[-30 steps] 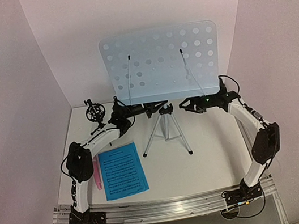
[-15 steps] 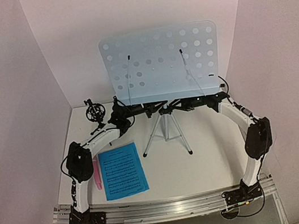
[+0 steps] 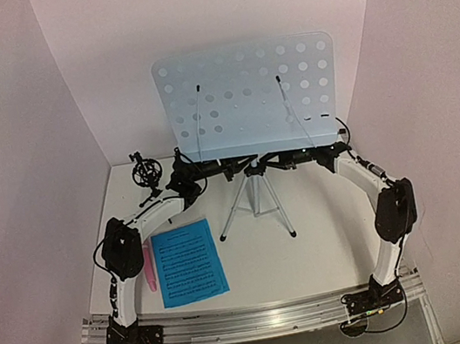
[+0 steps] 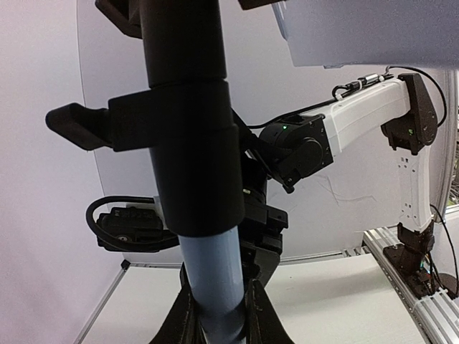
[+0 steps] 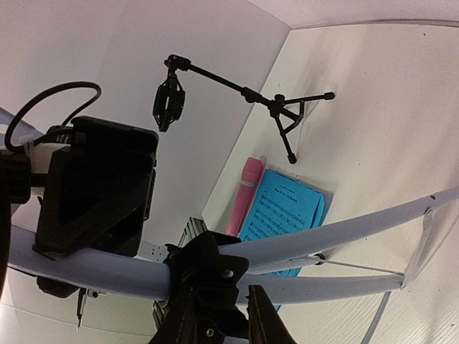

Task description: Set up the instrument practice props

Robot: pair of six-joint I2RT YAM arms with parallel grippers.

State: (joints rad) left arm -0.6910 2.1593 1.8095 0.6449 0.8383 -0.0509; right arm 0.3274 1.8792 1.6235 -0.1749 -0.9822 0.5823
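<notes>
The music stand has a pale-blue perforated desk (image 3: 249,98) on silver tripod legs (image 3: 257,201) and stands upright at the back middle. My left gripper (image 3: 223,170) is shut on its pale-blue tube (image 4: 213,276) below the black collar (image 4: 188,143). From the right, my right gripper (image 3: 271,164) has its fingers closed round the black leg hub (image 5: 215,266). Blue sheet music (image 3: 188,261) lies flat at the front left, with the pink microphone (image 3: 150,270) beside it. The small black mic mount (image 3: 146,170) stands at the back left.
White walls close in the back and both sides. The aluminium rail (image 3: 254,316) carrying both arm bases runs along the near edge. The stand's legs (image 5: 337,233) splay out over the table between the arms.
My right gripper moved left up to the stand's post and its jaws closed round the leg hub. The left gripper kept its hold and did not move.
</notes>
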